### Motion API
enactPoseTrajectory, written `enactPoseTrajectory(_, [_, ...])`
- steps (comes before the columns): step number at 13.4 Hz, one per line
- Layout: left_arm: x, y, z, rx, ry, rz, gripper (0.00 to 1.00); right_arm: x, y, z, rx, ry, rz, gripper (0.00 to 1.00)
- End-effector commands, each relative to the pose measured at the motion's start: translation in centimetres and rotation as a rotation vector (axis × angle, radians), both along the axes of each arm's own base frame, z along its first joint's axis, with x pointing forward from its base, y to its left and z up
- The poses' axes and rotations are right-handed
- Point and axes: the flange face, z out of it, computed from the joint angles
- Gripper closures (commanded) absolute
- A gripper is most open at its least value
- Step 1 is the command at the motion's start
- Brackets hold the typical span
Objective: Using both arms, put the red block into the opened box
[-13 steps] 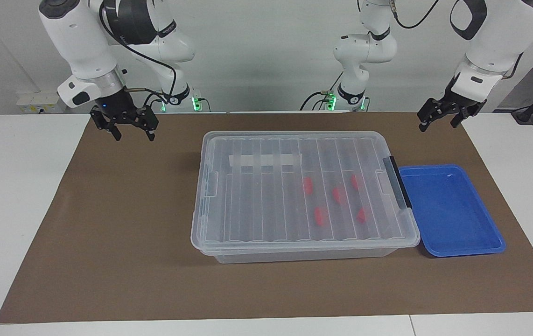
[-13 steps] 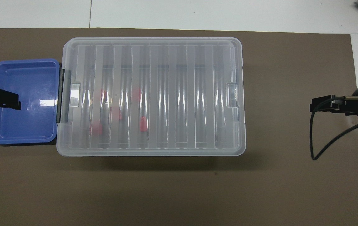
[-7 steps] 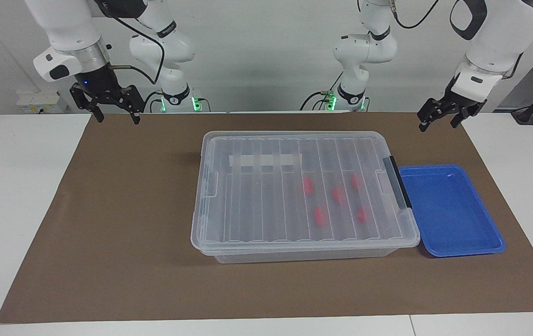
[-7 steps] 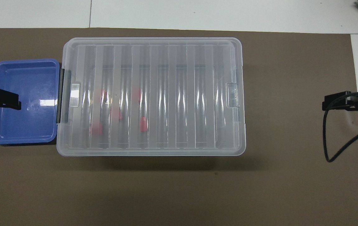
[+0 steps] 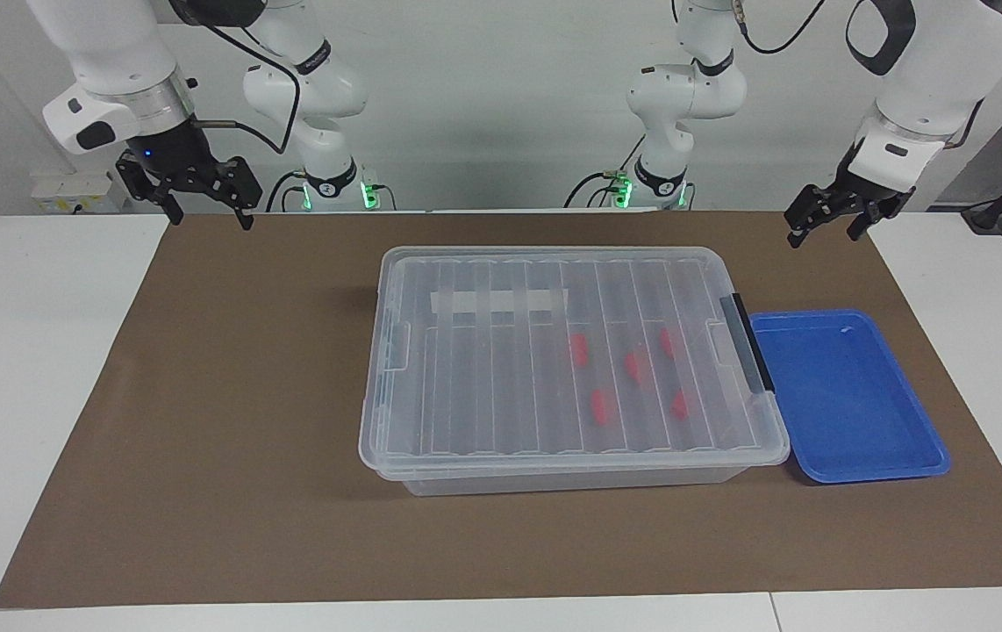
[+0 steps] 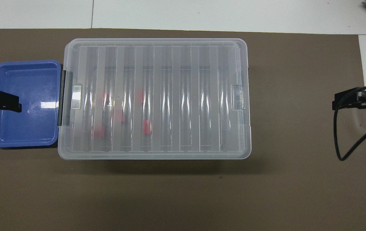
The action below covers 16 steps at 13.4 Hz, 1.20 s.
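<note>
Red blocks [image 5: 604, 406] sit inside our lidded box [image 5: 571, 263]; left gripper [image 5: 824, 225] at two o'clock, right gripper [image 5: 198, 204] at ten, both open and empty, should retreat gently.

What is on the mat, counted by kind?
Red blocks, inside the box, lid on: 5
Clear box: 1
Blue tray: 1
Total: 7

Right gripper [image 5: 199, 204]: raised at 10 o'clock in facing view, jaws apart, empty, pointing down. Left gripper [image 5: 827, 221]: raised at 2 o'clock, jaws apart, empty, pointing down.
</note>
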Motion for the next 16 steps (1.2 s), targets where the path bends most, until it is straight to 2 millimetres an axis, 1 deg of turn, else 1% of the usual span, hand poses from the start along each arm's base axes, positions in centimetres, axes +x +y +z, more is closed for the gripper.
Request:
enactPoseTrajectory(1, [-0.6, 0.3, 0.1, -0.017, -0.009, 0.003, 0.00, -0.1, 0.0, -0.2, -0.013, 0.015, -0.021, 0.00])
enactPoseTrajectory(3, [-0.6, 0.2, 0.1, -0.017, -0.009, 0.001, 0.00, -0.5, 0.5, -0.9, -0.015, 0.011, -0.013, 0.00])
enactPoseTrajectory(5, [-0.6, 0.3, 0.1, -0.017, -0.009, 0.003, 0.00, -0.6, 0.5, -1.1, -0.015, 0.011, -0.012, 0.00])
enactPoseTrajectory(16, [-0.6, 0.3, 0.1, -0.017, -0.009, 0.003, 0.00, -1.1, 0.7, -1.3, -0.017, 0.021, -0.011, 0.00])
